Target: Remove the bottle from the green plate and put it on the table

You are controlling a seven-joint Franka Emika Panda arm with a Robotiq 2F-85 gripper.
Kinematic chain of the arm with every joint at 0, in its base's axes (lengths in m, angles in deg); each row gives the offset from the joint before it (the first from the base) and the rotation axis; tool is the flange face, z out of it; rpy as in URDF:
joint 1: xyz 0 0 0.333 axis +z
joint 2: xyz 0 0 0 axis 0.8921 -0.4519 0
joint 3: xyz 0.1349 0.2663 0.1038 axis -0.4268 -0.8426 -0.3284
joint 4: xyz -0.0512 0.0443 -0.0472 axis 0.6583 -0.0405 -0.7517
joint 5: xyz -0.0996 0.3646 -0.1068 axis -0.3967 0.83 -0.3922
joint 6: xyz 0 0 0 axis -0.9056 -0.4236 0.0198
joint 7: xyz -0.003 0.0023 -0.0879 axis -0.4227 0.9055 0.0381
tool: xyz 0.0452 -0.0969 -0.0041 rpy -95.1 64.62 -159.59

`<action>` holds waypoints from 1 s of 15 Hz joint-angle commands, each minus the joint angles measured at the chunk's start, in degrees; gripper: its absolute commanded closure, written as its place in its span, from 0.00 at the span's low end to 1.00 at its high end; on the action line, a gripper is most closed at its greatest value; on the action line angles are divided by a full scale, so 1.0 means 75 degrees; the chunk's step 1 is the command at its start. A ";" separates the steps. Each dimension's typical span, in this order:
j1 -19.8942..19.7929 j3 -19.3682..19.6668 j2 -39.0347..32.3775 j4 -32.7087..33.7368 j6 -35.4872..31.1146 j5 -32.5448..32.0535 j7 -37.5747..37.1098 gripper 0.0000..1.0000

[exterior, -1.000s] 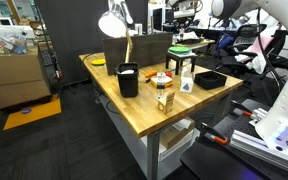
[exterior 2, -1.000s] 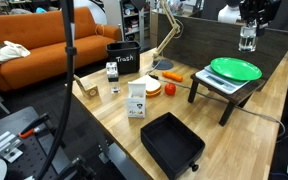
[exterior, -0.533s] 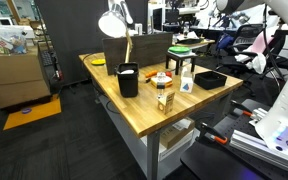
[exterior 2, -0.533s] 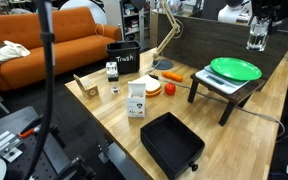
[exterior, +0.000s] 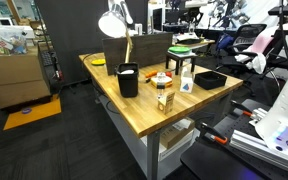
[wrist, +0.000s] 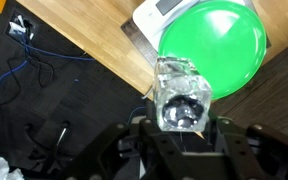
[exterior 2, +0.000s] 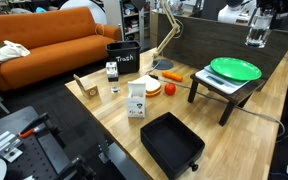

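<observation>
One bottle (exterior 2: 254, 38) clamped in the claw (exterior 2: 255, 31), high near the green plate (exterior 2: 234, 69), shifted slightly sideways since before

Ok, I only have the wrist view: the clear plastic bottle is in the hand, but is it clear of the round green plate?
Observer: Yes. In an exterior view the clear plastic bottle, gripped by the hand, hangs well above the round green plate, not touching it.
Operator: What is that plate sitting on?
Observer: A white scale on a small dark-legged stand, so the plate is raised off the light wooden table.
Operator: Where is there bare wood?
Observer: Between the stand and the black rectangular tray.
</observation>
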 commanded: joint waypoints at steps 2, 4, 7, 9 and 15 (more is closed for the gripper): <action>0.0048 -0.0003 0.0342 -0.0530 -0.0004 0.0046 -0.0018 0.57; 0.0082 -0.0009 0.0460 -0.0728 -0.0010 0.0049 -0.0033 0.57; 0.0095 -0.0009 0.0491 -0.0801 -0.0018 0.0049 -0.0041 0.57; 0.0114 -0.0024 0.0445 -0.0767 -0.0027 0.0077 -0.0118 0.82; 0.0764 -0.0326 0.0709 -0.1458 -0.0174 0.0233 -0.1041 0.82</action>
